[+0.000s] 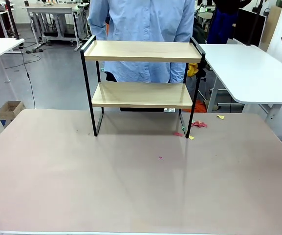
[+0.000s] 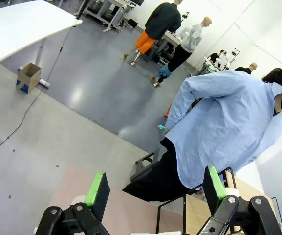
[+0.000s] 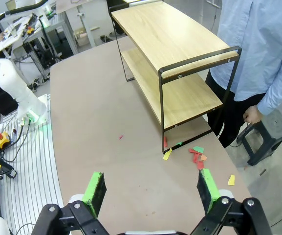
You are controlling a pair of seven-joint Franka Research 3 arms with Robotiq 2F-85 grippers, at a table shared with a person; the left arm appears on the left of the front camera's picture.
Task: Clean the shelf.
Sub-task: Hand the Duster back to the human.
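The beige-topped table (image 1: 131, 196) spans the near ground, and the shelf (image 1: 141, 51) stands toward its far edge, about midway across, directly in front of a person in a light blue shirt (image 1: 141, 19). The shelf has two pale wooden boards, one above the other, held in a thin black metal frame whose looped legs rest on the tabletop; both boards look bare. In the right wrist view the shelf (image 3: 175, 44) sits at an angle, its grain and corner bolts visible.

The left gripper (image 2: 155, 191) hangs high with its green-padded fingers spread wide, holding nothing. The right gripper (image 3: 151, 190) is likewise wide apart and empty above the table.

Small paper scraps (image 3: 197, 155), red, yellow and green, lie on the table just beside the shelf's right leg, with one tiny pink scrap (image 1: 161, 157) farther out.
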